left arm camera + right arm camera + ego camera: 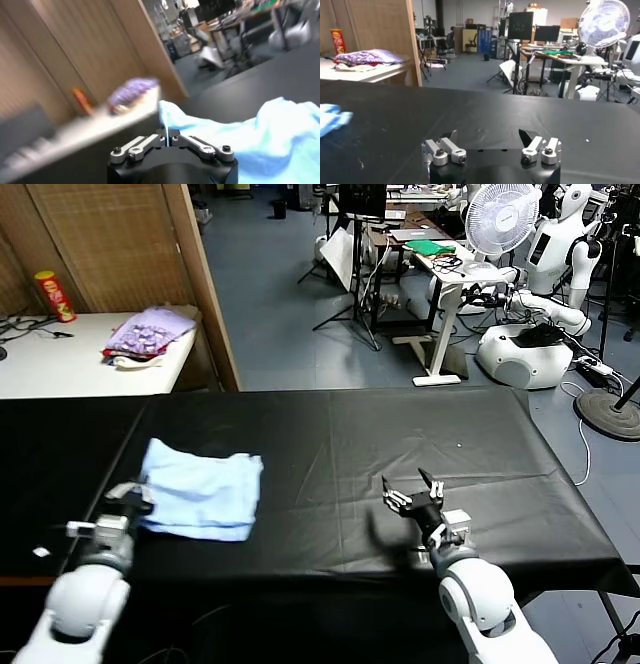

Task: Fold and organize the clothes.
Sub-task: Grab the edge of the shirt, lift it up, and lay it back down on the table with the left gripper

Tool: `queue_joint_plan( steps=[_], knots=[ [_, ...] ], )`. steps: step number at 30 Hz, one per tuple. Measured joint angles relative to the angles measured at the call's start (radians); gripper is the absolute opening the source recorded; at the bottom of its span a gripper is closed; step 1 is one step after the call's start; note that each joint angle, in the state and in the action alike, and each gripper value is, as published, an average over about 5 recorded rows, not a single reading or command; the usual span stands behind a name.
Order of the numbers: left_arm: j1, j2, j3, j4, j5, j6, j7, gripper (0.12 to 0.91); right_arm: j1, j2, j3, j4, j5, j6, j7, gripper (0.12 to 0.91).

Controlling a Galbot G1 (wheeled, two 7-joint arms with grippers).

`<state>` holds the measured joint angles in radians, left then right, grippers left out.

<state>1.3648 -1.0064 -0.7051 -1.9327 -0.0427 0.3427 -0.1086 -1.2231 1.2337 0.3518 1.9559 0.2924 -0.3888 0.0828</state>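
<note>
One blue T-shirt, pinched at its edge

A single pale light-blue T-shirt (204, 494) lies folded and rumpled at the lower left of the head view, on the black-covered bench (340, 444). The left tool (135, 497) is closed on the shirt's left edge, a corner of thin cloth rising between its fingers. The right tool (415, 489) hovers at lower centre-right, its two fingers spread wide, holding nothing
</note>
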Motion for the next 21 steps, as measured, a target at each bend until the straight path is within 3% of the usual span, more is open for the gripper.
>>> queue_joint_plan(
  steps=[4, 7, 9, 14, 21],
  knots=[
    [0.006, 0.078, -0.036, -0.042, -0.011, 0.049, -0.019, 0.141, 0.000, 0.002, -0.002, 0.000, 0.005, -0.001, 0.000, 0.798],
    [-0.003, 0.090, -0.025, -0.098, -0.092, 0.088, -0.044, 0.141, -0.006, 0.004, -0.002, -0.001, 0.004, -0.001, -0.001, 0.798],
    [-0.011, 0.077, 0.002, -0.139, -0.172, 0.088, -0.053, 0.141, -0.011, 0.003, 0.000, -0.001, 0.002, -0.001, -0.002, 0.798],
    [-0.045, -0.010, 0.145, -0.178, -0.300, 0.036, -0.022, 0.141, -0.030, -0.003, 0.012, 0.004, 0.000, 0.007, -0.011, 0.798],
    [-0.108, -0.184, 0.364, -0.114, -0.310, 0.013, 0.001, 0.146, -0.038, -0.028, 0.004, 0.014, 0.019, 0.036, -0.054, 0.798]
  ],
)
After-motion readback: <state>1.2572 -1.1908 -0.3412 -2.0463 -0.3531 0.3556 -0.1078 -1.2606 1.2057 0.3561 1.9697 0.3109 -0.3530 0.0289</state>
